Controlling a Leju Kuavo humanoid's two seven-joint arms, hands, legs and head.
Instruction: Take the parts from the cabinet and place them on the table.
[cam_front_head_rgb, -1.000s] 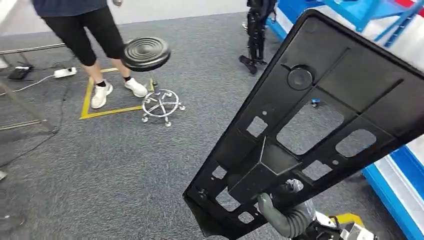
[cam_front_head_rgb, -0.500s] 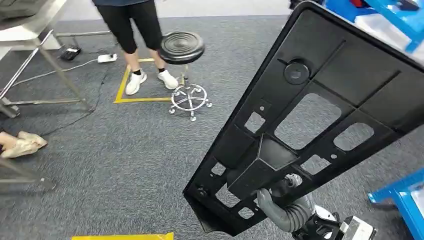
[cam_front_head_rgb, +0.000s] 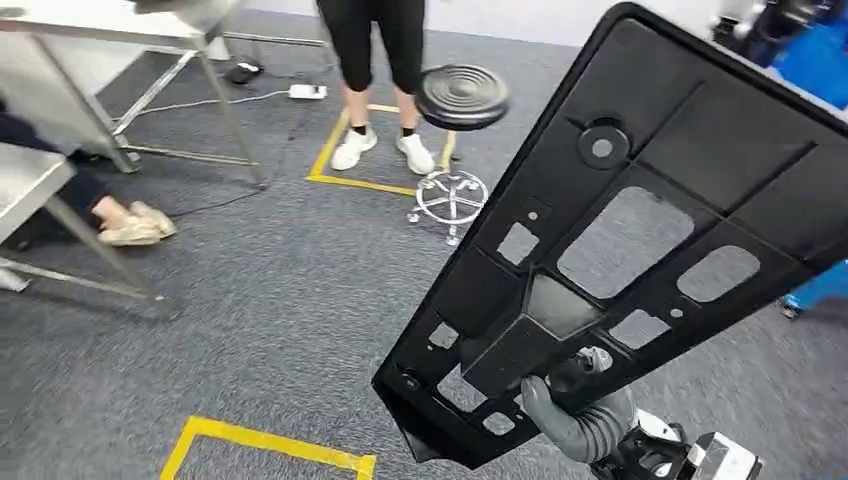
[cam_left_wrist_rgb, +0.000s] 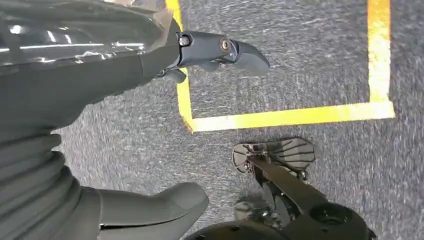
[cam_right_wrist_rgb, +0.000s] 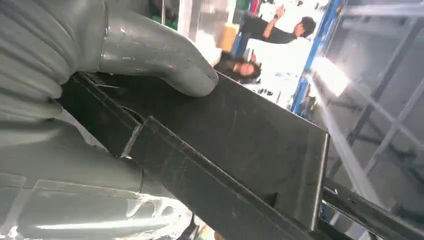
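A large black plastic panel (cam_front_head_rgb: 640, 230) with several cut-out holes stands tilted in front of me, its lower end by my right hand (cam_front_head_rgb: 575, 415). That hand grips the panel's lower edge from underneath. In the right wrist view the grey thumb (cam_right_wrist_rgb: 150, 55) presses on the panel's flat black face (cam_right_wrist_rgb: 240, 135). My left hand (cam_left_wrist_rgb: 75, 100) hangs over the grey carpet with its fingers apart and nothing in it.
A steel table (cam_front_head_rgb: 60, 20) stands at the far left, with another steel surface (cam_front_head_rgb: 25, 175) nearer. A person (cam_front_head_rgb: 385, 60) stands by a black round stool (cam_front_head_rgb: 462, 97). Someone's feet (cam_front_head_rgb: 135, 222) rest under the table. Yellow floor tape (cam_front_head_rgb: 270, 445) lies below; blue racking (cam_front_head_rgb: 820, 60) is at the right.
The whole picture has shifted: my view has turned left, bringing the steel tables in and sliding the stool and person to the right. The panel sits the same in my right hand.
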